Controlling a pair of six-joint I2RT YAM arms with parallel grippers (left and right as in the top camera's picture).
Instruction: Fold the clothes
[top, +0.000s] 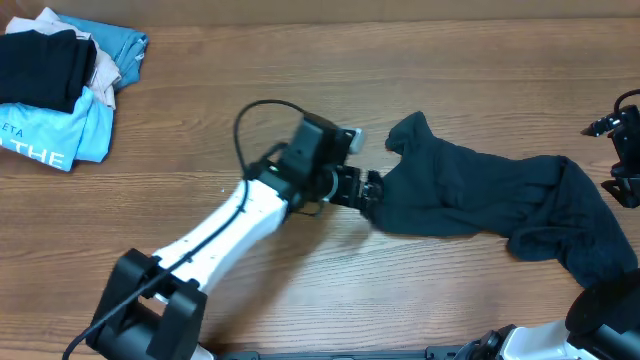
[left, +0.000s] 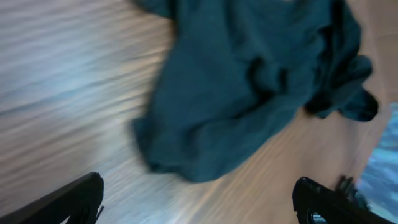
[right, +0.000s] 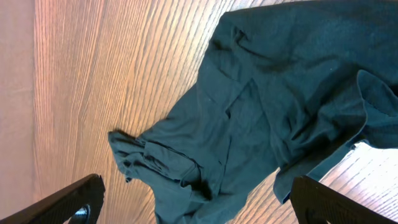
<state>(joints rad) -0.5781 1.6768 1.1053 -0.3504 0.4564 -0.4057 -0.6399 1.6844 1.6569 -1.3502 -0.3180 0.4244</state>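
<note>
Clothes (top: 480, 195) are seen crumpled on the table (top: 450, 50), right of centre, dark teal and deeply wrinkled; only the overhead view shows a pile (top: 60, 80) at the far left; the left gripper (top: 368, 192) is set at the clothes' left edge, jaws spread, nothing pinched; the left wrist view is blurred; the right gripper (right: 196, 186) is shown above the folds, jaws spread wide, nothing gripped.

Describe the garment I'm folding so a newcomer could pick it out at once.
On the wooden table, ignore the clothes pile at the overhead view's top left and look right of centre. There a dark navy-teal garment lies crumpled on its own, its left edge at the left tool. Unlike the pile's light-blue and black pieces, it is loose and unfolded.
</note>
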